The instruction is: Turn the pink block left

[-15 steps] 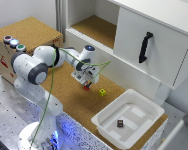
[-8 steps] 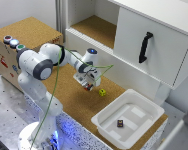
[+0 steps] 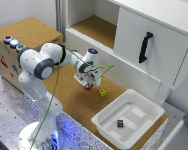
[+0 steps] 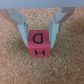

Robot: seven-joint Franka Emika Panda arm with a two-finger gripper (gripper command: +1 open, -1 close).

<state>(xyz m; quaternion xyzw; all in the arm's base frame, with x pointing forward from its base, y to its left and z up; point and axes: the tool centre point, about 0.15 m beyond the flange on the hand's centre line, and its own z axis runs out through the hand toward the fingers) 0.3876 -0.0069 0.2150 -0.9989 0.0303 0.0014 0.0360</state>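
Observation:
The pink block is a tiny reddish-pink cube on the cork board, just to the exterior view's left of the yellow-green cube. My gripper is down over it. In the wrist view the pink block, with black letters on its faces, sits between the two fingers, which press against its two sides. The gripper is shut on the block, which rests on the cork.
A white tub at the exterior view's lower right holds a small dark brown block. A white cabinet with a black handle and an open shelf stands behind. A cork-topped box with coloured buttons is at the left.
The gripper has come down a little onto the pink block, and the arm has shifted slightly toward the exterior view's right. The yellow-green cube and the tub have not moved.

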